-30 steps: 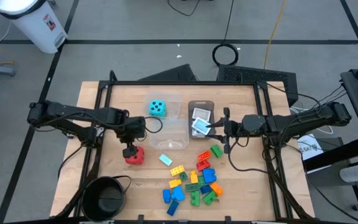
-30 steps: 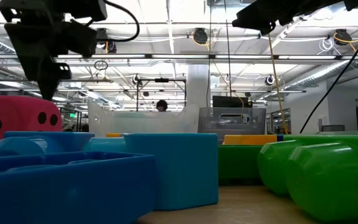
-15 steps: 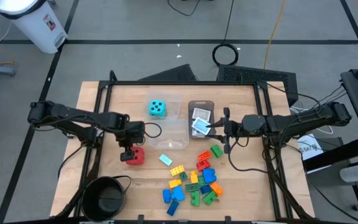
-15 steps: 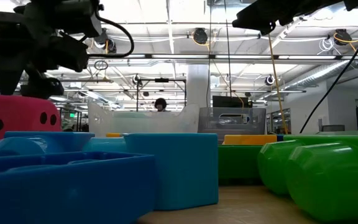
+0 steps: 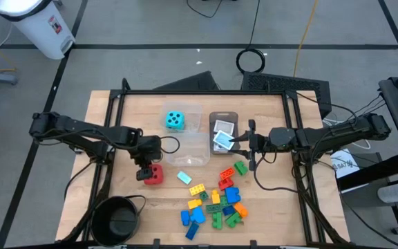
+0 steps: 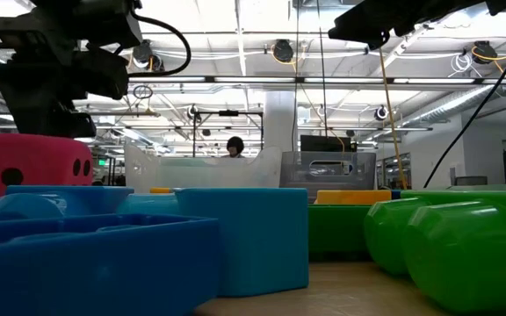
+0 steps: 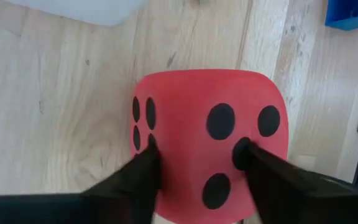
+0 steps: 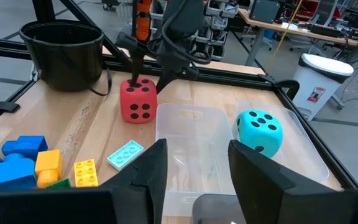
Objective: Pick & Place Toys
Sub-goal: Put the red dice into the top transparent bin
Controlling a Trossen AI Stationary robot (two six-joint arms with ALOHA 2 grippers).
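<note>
A red die point(image 7: 210, 134) with black dots sits on the wooden table, left of the middle; my left gripper point(image 7: 197, 165) has come down over it and is still closing. A teal die point(image 5: 175, 120) lies in a clear tub point(image 5: 192, 111) at the back. Several small bricks point(image 5: 216, 200) are heaped on the table toward the near edge, and a light blue one point(image 5: 184, 177) lies apart. White cards point(image 5: 222, 135) lie in the grey tray point(image 5: 224, 116). Beside that tray, my right gripper point(image 5: 242, 143) hovers open with nothing between its fingers. My left gripper is closing its two fingers over the red die, one by the side face with several dots point(image 7: 143, 134), the other at the opposite edge point(image 7: 260, 140). The fingers point(image 8: 135, 68) slant down from above. The die rests on the table.
A second clear tub point(image 5: 193, 149) stands just right of the red die. A round black bowl point(image 5: 118, 218) sits at the near left corner. Black frame rails point(image 5: 109, 138) run along the table's left and right sides.
My left gripper has sunk onto the red die and its fingers have drawn partly together over it. In the low view the die has shifted a little. My right arm has kept still.
</note>
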